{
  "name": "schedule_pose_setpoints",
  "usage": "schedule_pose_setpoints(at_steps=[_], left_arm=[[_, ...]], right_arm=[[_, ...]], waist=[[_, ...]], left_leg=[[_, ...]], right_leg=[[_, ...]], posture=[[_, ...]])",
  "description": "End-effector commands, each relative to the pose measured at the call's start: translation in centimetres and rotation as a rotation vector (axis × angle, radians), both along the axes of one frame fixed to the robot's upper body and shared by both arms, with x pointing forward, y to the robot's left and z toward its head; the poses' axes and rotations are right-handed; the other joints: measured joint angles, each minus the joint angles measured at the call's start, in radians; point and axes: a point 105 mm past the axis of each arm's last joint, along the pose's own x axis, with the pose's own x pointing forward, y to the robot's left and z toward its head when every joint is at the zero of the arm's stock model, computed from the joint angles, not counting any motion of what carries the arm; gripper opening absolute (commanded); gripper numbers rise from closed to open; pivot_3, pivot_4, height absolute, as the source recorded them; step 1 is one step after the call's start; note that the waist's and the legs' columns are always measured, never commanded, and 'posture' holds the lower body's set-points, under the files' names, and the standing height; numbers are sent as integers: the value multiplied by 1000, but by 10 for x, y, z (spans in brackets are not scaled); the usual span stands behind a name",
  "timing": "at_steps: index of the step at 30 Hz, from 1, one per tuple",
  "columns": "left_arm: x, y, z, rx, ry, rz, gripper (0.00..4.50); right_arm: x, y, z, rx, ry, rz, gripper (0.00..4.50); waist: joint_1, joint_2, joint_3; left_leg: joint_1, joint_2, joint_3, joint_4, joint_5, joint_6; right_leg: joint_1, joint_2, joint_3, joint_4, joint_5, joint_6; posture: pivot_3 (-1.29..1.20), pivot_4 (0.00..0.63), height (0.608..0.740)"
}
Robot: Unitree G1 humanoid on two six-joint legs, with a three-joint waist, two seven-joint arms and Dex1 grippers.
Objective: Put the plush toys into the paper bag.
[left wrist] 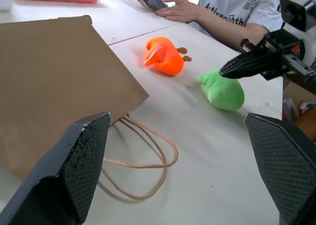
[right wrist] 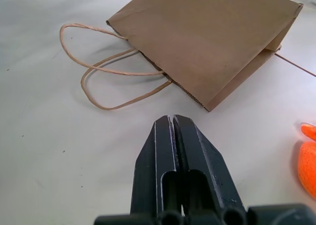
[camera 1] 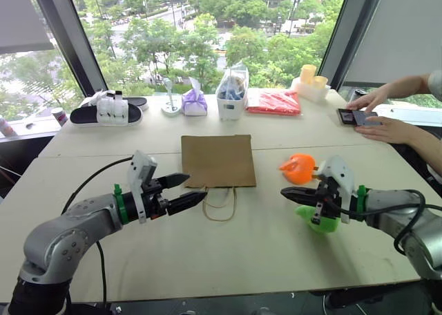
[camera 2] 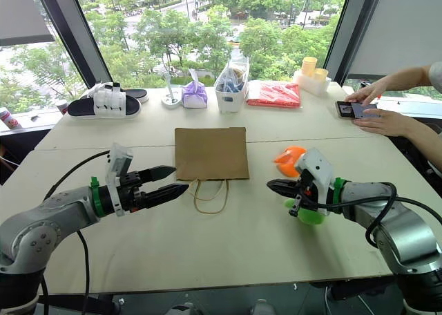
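Brown kraft paper bag (camera 1: 218,160) lies flat mid-table, mouth and handles toward the robot. Right of it lie the orange toy (camera 1: 298,168) and the green toy (camera 1: 319,220); right gripper (camera 1: 293,195), clenched empty, hangs nearest. Left gripper (camera 1: 188,192) gapes beside the handles.

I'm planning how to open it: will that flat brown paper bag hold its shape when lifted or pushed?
Probably not. The paper bag lies folded flat on the table, so it likely lifts as a thin, bendy sheet. It looks light and may slide if pushed. Its thin handles lie in loose loops, so they probably flop.
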Motion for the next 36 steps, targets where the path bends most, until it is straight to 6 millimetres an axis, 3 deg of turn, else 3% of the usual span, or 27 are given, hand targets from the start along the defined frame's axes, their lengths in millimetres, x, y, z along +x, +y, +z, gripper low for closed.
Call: schedule_pose_setpoints(at_steps=[1, 12, 20, 23, 29, 36], left_arm=[[6, 4, 12, -9, -87, 53, 4436], [10, 7, 14, -1, -101, 46, 4436], [9, 8, 2, 81, -108, 2, 4436], [11, 7, -4, 156, -163, -28, 4436], [20, 5, -26, 479, -467, -218, 4436], [40, -18, -32, 495, -632, -293, 4436]], right_arm=[[1, 6, 11, 5, -48, 33, 0], [4, 10, 8, 15, -55, 37, 0], [5, 14, 9, 21, -65, 38, 0], [5, 14, 9, 20, -65, 40, 0], [5, 18, 7, 18, -69, 44, 0], [1, 21, 5, 22, -75, 33, 0]], waist=[[0, 0, 0], [0, 0, 0], [0, 0, 0], [0, 0, 0], [2, 0, 0], [4, 0, 0]], left_leg=[[0, 0, 0, 0, 0, 0], [0, 0, 0, 0, 0, 0], [0, 0, 0, 0, 0, 0], [0, 0, 0, 0, 0, 0], [0, 0, 1, -1, 0, 0], [-2, 0, 0, 0, 0, 0]], right_leg=[[0, 0, 0, 0, 0, 0], [0, 0, 0, 0, 0, 0], [0, 0, 0, 0, 0, 0], [0, 0, 0, 0, 0, 0], [0, 0, 0, -1, 0, -1], [0, 0, 0, -5, 2, 2]], posture=[[0, 150, 740], [0, 150, 740], [0, 150, 740], [0, 150, 740], [0, 150, 740], [0, 150, 740]])
